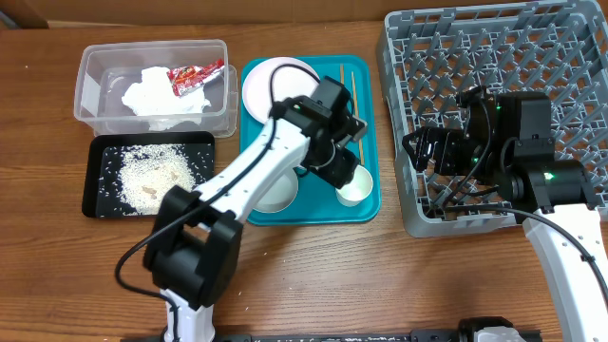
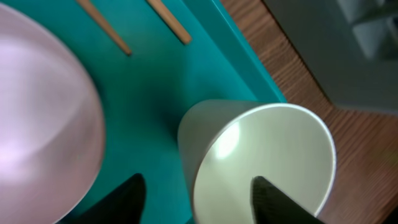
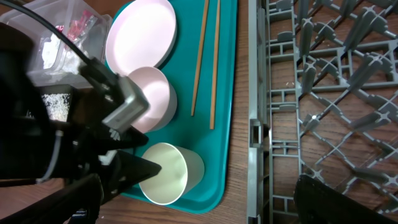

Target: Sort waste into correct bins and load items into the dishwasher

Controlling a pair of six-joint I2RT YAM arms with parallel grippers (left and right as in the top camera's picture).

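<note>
Our left fingers (image 2: 127, 202) stand wide astride the rim of the cup (image 2: 249, 155) on the teal tray (image 2: 155, 112), seemingly light, stiff, slippery; right fingers stand wide open, empty.

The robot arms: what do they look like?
Both are white tubes joined by chunky black joints. The left arm trails a looping black cable; the right arm shows small green lights. The fingers are black.
</note>
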